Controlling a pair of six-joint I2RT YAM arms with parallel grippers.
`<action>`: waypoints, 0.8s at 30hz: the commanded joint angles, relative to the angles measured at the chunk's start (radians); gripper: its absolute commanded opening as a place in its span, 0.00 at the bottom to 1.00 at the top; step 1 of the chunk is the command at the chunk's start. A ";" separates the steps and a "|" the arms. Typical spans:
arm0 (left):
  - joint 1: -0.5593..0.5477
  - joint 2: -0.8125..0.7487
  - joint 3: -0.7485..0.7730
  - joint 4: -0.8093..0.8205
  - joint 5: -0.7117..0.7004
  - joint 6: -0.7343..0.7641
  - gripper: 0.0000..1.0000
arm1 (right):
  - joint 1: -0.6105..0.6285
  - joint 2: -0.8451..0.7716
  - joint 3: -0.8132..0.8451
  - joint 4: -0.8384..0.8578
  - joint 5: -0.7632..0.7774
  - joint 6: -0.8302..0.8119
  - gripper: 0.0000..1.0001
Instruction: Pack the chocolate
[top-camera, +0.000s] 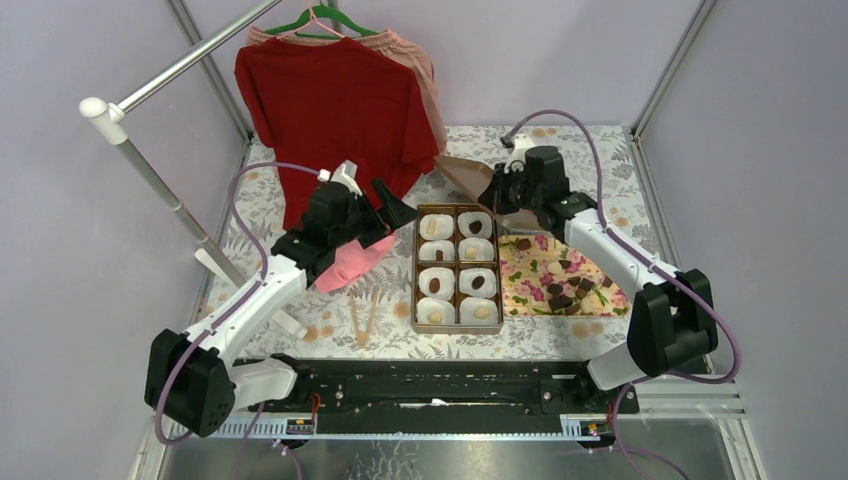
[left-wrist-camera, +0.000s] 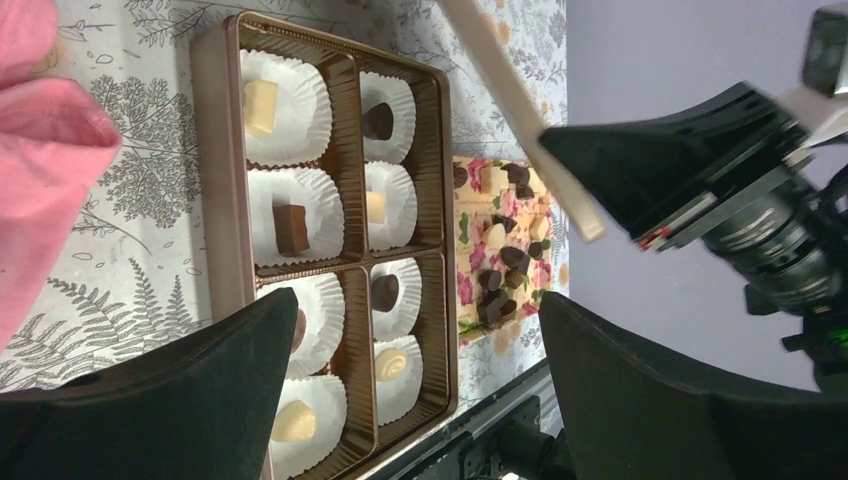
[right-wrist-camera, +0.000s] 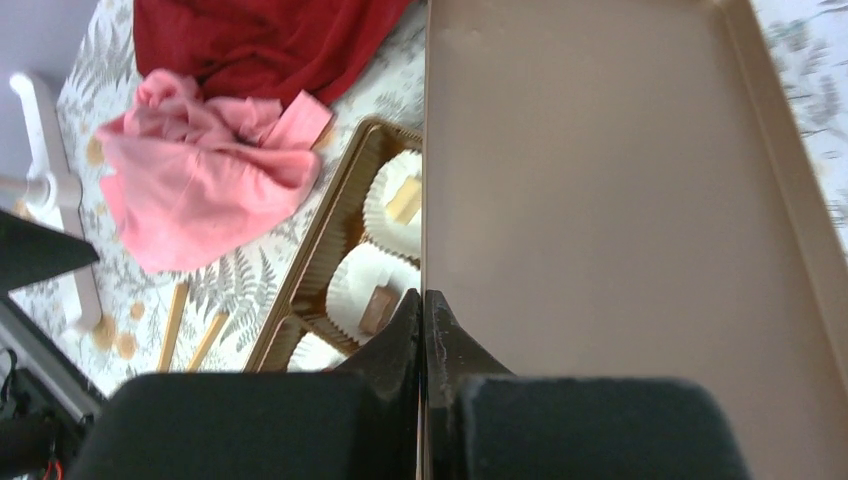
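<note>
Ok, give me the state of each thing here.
left gripper: open, empty.
right gripper: shut on the lid.
lid: off the box, tilted.
box: uncovered, cups filled.
floral tray: loose chocolates on it.
red shirt: hanging.
pink cloth: crumpled.

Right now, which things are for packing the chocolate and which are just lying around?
For the job: small dark and cream chocolate pieces; flower-patterned flat tray; brown divided box with white paper cups; flat brown lid, pinched in the right claw.
Lying about: red T-shirt on green hanger; crumpled pink cloth; two thin wooden sticks.
</note>
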 joint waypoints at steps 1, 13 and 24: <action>-0.007 -0.001 -0.017 0.107 -0.036 -0.036 0.97 | 0.067 0.012 -0.014 0.072 0.017 -0.031 0.00; -0.023 0.140 -0.022 0.236 -0.063 -0.159 0.94 | 0.167 0.029 -0.067 0.086 0.038 -0.015 0.00; -0.028 0.336 0.033 0.324 -0.070 -0.250 0.85 | 0.220 0.021 -0.121 0.138 0.054 0.005 0.00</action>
